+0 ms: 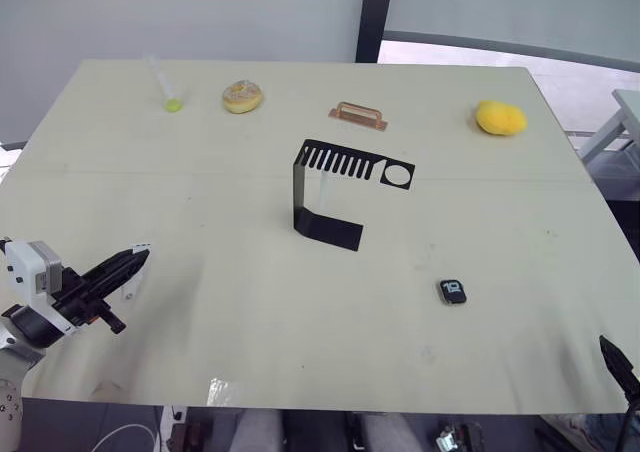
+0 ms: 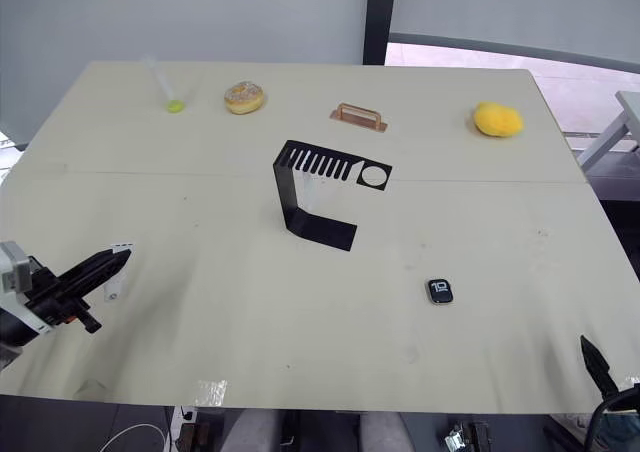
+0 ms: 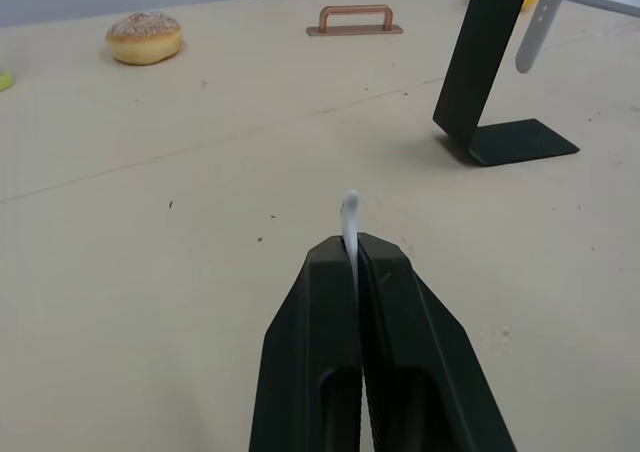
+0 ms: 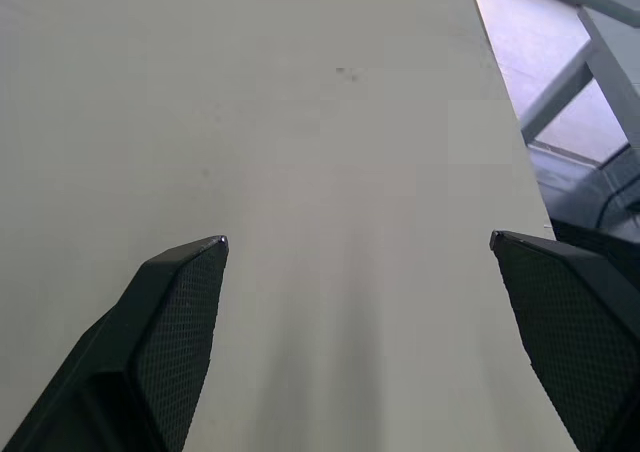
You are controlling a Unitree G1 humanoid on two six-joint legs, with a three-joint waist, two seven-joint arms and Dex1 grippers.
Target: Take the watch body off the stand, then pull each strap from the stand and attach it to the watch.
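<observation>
We judged the task about a third done: the watch body (image 1: 452, 292) was already off the stand (image 1: 330, 194) and lay flat on the counter (image 1: 200, 172), well apart from the stand toward our right side, its dark rounded-square face showing white digits. One strap was out too; our left gripper (image 3: 352, 257) was closed tight on a white strap (image 3: 349, 212), with just the rounded tip poking up between the black fingers, and from the head views this gripper hung over the near left part of the counter, far from the watch. The second strap (image 3: 536, 27) seemed to be hanging from the stand's upper arm, a pale band with small holes visible in the left wrist view; in the head views it showed only faintly under the comb slots. So what remained, by our reckoning, was carrying the held strap over to the watch body, fitting it, then pulling the other one and fitting that. Our right gripper (image 4: 355, 252) stood wide open and empty above bare counter near the right front edge. The stand itself stood upright on its flat foot near mid-counter, its round hole empty.
</observation>
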